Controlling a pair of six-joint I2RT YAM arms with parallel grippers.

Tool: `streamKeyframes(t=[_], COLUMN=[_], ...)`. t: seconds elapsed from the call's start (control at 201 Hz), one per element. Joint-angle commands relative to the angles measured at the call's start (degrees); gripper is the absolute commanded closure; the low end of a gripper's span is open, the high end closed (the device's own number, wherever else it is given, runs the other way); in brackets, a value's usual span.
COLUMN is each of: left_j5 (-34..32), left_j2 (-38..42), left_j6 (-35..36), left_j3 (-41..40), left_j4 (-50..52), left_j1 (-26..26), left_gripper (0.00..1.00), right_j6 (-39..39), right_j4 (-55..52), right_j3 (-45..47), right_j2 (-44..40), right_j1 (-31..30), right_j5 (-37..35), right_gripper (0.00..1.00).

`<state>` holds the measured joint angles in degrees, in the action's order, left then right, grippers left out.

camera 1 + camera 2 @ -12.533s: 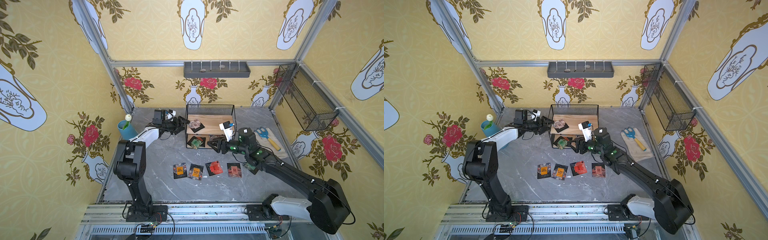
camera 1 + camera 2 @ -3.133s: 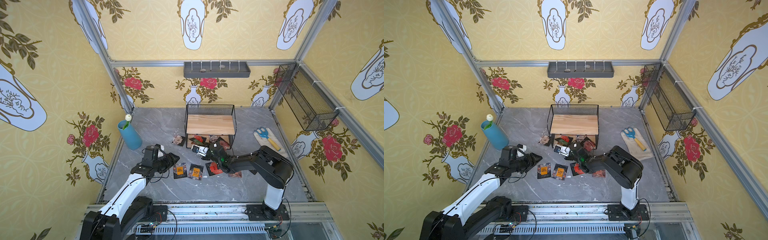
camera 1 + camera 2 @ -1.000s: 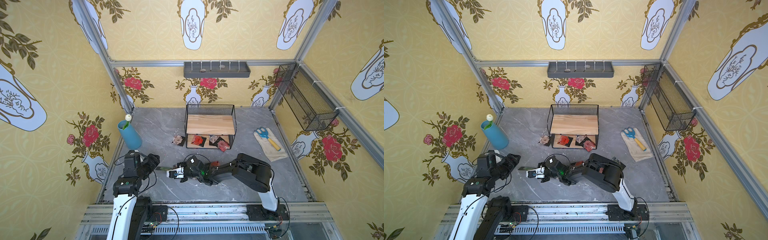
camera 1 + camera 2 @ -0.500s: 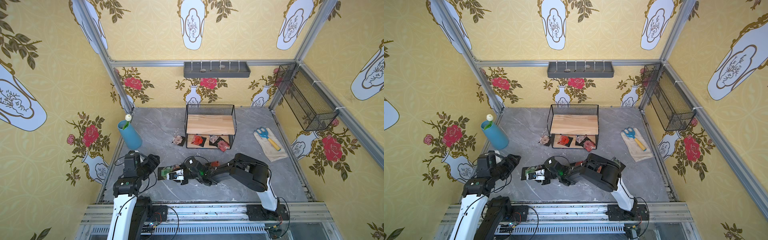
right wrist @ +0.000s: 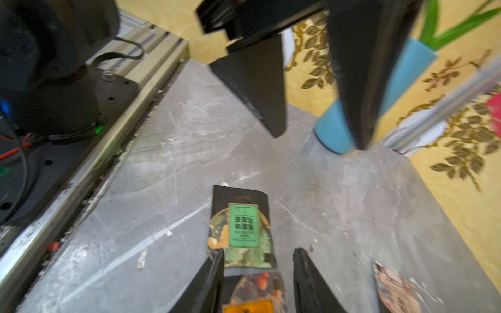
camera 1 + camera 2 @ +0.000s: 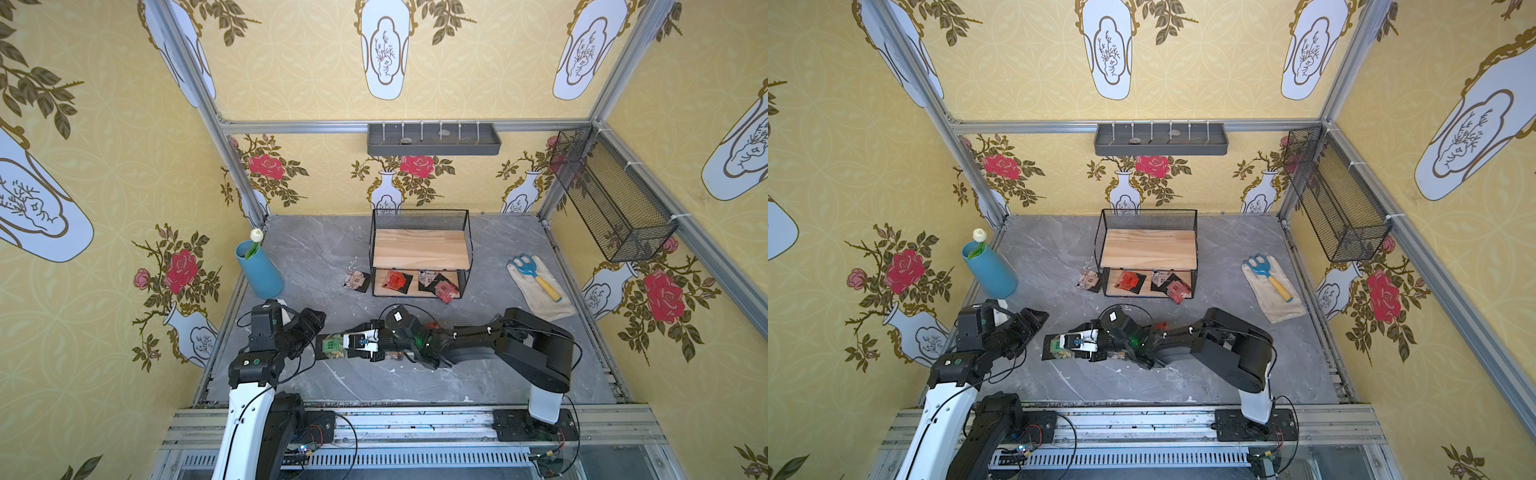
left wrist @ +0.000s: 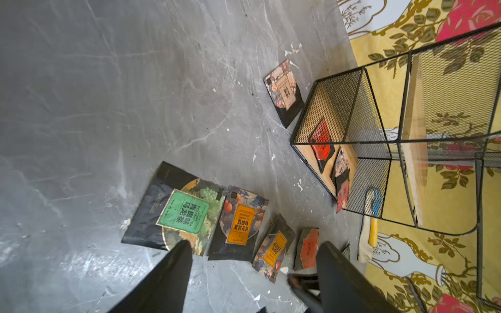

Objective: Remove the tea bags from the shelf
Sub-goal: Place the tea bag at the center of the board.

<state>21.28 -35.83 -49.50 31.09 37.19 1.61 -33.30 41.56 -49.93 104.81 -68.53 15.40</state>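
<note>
- Left gripper (image 6: 313, 328) hovers above the tabletop (image 6: 332, 386), fingers spread wide.
- Right gripper (image 5: 259, 251) spread too — a green tea bag (image 5: 242, 227) lies flat at its fingertips.
- Farther back, three tea bags (image 6: 397, 280) lie on the shelf's (image 6: 419, 249) lower level — another just beside it.

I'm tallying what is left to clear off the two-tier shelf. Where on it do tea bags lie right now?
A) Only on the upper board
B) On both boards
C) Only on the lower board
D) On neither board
C: in a top view, the upper board of the shelf is bare wood, while tea bags lie on the lower board.
</note>
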Motion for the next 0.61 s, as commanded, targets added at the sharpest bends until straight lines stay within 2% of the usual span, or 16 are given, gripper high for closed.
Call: streamKeyframes(t=[0.0,0.294,0.603], left_j5=[3.5,1.6,2.1], left_j2=[-0.4,-6.9,-14.3], left_j6=[1.5,-0.2,-0.8], left_j3=[-0.5,0.9,2.3], left_j4=[-3.6,-10.4,-17.5], left_j1=[-2.0,-13.3,-20.5], left_gripper=[0.19,0.2,0.2], right_j6=[2.5,2.9,3.2], right_j4=[-3.9,-8.5,-4.6], right_j3=[2.0,9.9,14.3], right_j2=[-4.3,-15.0,-16.0], right_j1=[1.3,6.7,13.3], right_j5=[-3.8,-9.7,-11.9], right_gripper=[0.53,0.47,0.4])
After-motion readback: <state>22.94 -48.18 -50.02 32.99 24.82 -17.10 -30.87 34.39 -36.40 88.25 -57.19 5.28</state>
